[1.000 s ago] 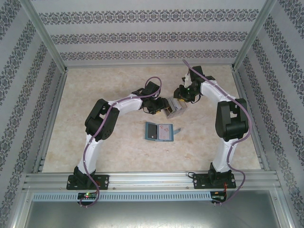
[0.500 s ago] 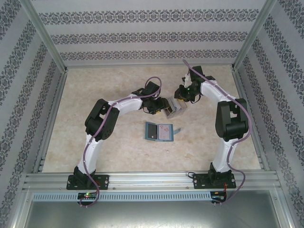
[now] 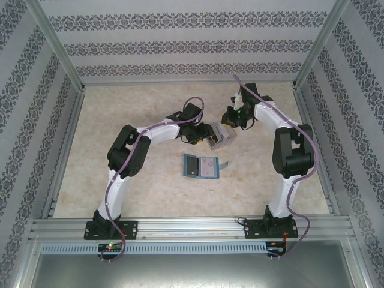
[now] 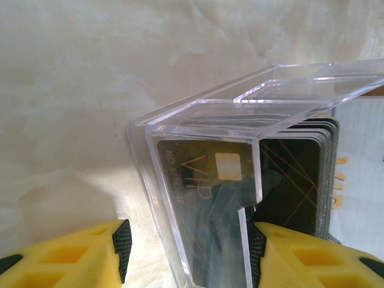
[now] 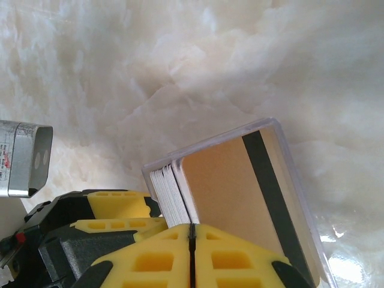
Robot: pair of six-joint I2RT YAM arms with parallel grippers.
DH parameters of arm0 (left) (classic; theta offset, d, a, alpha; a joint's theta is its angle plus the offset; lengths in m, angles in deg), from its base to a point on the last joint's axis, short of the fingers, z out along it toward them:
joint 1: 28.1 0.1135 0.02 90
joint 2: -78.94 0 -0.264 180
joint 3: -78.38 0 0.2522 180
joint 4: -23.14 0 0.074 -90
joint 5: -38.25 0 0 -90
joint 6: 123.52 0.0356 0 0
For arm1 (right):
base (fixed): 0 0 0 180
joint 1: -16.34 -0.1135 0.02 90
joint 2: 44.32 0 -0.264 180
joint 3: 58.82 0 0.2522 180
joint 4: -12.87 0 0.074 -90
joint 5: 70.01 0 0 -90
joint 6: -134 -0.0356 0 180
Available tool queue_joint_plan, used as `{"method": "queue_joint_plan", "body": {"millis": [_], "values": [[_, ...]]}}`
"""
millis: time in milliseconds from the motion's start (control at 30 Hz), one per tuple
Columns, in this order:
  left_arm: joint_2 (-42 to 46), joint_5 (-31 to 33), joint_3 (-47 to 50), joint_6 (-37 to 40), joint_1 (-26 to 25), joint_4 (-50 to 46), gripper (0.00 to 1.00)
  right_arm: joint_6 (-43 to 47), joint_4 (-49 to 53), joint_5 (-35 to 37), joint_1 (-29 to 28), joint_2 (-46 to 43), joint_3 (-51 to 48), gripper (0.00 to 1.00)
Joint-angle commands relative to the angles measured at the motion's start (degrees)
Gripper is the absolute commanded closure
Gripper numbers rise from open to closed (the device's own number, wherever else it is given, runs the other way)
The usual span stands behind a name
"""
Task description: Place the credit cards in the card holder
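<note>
A clear plastic case (image 4: 240, 108) stands tilted with its lid open and holds the credit cards (image 4: 204, 198), a dark VIP card in front. My left gripper (image 4: 189, 240) is part open around the case's side, its right pad (image 4: 257, 252) against the edge. In the right wrist view the case (image 5: 273, 126) shows a stack of whitish card edges (image 5: 168, 192) and a tan card with a black stripe (image 5: 234, 186). My right gripper (image 5: 192, 227) is shut on nothing in front of that tan card. From above, both grippers (image 3: 207, 137) (image 3: 230, 124) meet at the case (image 3: 222, 137). The teal card holder (image 3: 201, 166) lies open on the table nearer the arm bases.
The pale marbled table (image 3: 120, 120) is walled by patterned panels and a metal frame (image 3: 72, 120). The left gripper's yellow fingers (image 5: 114, 204) sit close beside my right gripper. Room is free left and right of the card holder.
My right gripper's jaws have closed on each other. Neither arm, the case nor the card holder has visibly moved.
</note>
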Motion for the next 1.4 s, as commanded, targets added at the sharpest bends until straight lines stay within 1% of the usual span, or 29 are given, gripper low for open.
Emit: {"method": "queue_joint_plan", "body": {"millis": [0, 167, 300, 367, 433, 500, 633, 967, 1100, 1367], "values": [[-1.0, -1.2, -0.9, -0.9, 0.1, -0.5, 0.44, -0.2, -0.4, -0.6, 0.5, -1.1, -0.8, 0.95], [-1.0, -1.3, -0.9, -0.8, 0.1, -0.6, 0.44, 0.2, 0.3, 0.7, 0.5, -1.0, -0.6, 0.95], [-0.9, -1.2, -0.9, -0.7, 0.1, -0.7, 0.44, 1.7, 0.4, 2.5, 0.4, -2.5, -0.2, 0.89], [-0.9, -1.2, -0.9, -0.8, 0.1, -0.7, 0.44, 2.3, 0.3, 3.4, 0.5, -3.4, -0.1, 0.79], [-0.9, -1.2, -0.9, -0.8, 0.1, -0.8, 0.44, 3.1, 0.1, 3.6, 0.6, -4.1, 0.0, 0.77], [-0.9, -1.2, -1.0, -0.8, 0.1, -0.7, 0.44, 3.4, 0.5, 4.1, 0.5, -3.8, 0.4, 0.72], [-1.1, -1.3, -1.1, -0.8, 0.2, -0.7, 0.44, 4.1, 0.5, 4.1, 0.5, -2.3, 0.3, 0.65], [-0.8, -1.2, -1.2, -0.6, 0.1, -1.1, 0.44, 4.1, 0.7, 4.8, 0.5, 1.0, 0.9, 0.62], [-0.7, -1.3, -0.7, -0.7, 0.1, -0.6, 0.44, 4.1, 0.4, 4.8, 0.5, 1.0, 0.1, 0.61], [-0.9, -1.7, -0.5, -0.9, 0.1, 0.1, 0.44, 3.7, 0.5, 2.1, 0.0, 2.9, 0.1, 0.6]]}}
